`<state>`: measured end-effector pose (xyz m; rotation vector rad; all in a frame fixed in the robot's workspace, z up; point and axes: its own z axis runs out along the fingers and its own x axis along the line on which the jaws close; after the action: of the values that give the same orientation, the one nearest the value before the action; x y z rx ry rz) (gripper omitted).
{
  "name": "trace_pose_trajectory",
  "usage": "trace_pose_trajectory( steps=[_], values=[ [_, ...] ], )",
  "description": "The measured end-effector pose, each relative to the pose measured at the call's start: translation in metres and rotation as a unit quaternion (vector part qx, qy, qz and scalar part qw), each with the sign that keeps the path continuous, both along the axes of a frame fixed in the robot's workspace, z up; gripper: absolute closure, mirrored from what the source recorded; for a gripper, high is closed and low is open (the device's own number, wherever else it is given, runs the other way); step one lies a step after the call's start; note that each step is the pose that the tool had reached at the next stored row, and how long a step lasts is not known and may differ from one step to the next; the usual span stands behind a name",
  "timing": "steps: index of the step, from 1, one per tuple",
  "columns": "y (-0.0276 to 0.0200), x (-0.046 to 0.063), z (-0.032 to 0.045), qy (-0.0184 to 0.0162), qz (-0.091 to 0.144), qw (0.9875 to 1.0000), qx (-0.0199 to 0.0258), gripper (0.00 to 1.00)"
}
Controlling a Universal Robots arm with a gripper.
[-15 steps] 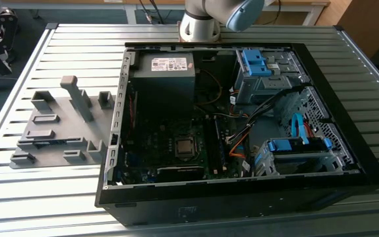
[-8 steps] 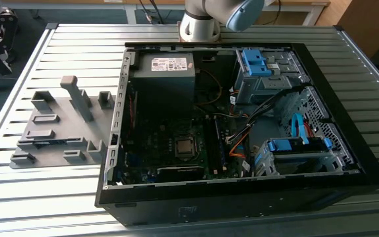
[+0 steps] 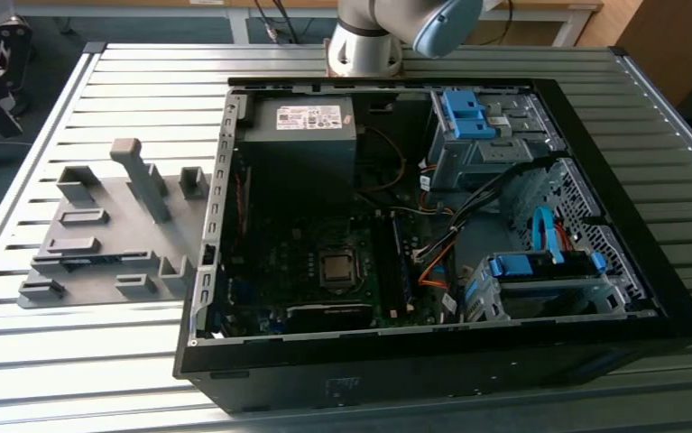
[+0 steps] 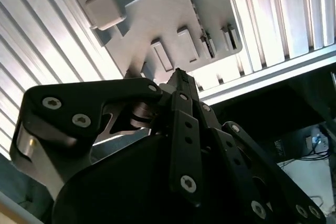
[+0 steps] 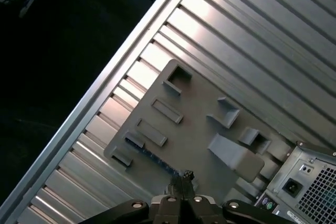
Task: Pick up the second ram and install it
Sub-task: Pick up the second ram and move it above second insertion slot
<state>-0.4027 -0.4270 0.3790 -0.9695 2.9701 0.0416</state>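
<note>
Sitting at the exterior view's left, fixture: I see a grey moulded fixture [image 3: 105,225] on the slatted metal table [image 3: 117,370]. It carries raised blocks, open slots and one tall post.

Second ram: in the first wrist view the second ram [image 5: 152,156] is a thin blue-green strip standing on edge in a slot along one side of the fixture [image 5: 205,114]. Its chips and sticker are too small for me to make out. The gripper's tips cover its near end.

Gripper: the gripper [image 5: 181,178] hangs above the fixture, apart from the strip. Its fingers look pressed together with nothing between them. In the second wrist view the gripper [image 4: 181,78] and its black linkages hide much of the table below.

Arm: the arm [image 3: 364,41] rises from a pale base at the table's far edge, cut off by the top of the exterior view.

Computer case: the black computer case [image 3: 442,383] lies open just beside the fixture, with the power supply [image 3: 303,122] at the far end and the processor socket [image 3: 339,268] mid-board. The slots next to the socket are dark, and I cannot tell what sits in them.

Drive cages: at the exterior view's right, two blue-latched drive cages [image 3: 466,113] stand among orange and blue cables [image 3: 436,266], which are partly hidden.
</note>
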Motion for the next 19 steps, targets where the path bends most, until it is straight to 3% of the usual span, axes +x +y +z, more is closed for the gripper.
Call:
trace_pose_trajectory(
  steps=[4, 10, 15, 19],
  values=[
    [0.0, 0.0, -0.0005, 0.0, 0.035, 0.9994, 0.0, 0.89],
    [0.0, -0.0001, -0.0009, 0.0, 0.081, 0.9967, 0.0, 0.89],
    [-0.0001, -0.0003, -0.0013, 0.0, 0.118, 0.993, 0.0, 0.89],
    [-0.0001, -0.0003, -0.0015, 0.0, 0.148, 0.989, 0.0, 0.89]
  ],
)
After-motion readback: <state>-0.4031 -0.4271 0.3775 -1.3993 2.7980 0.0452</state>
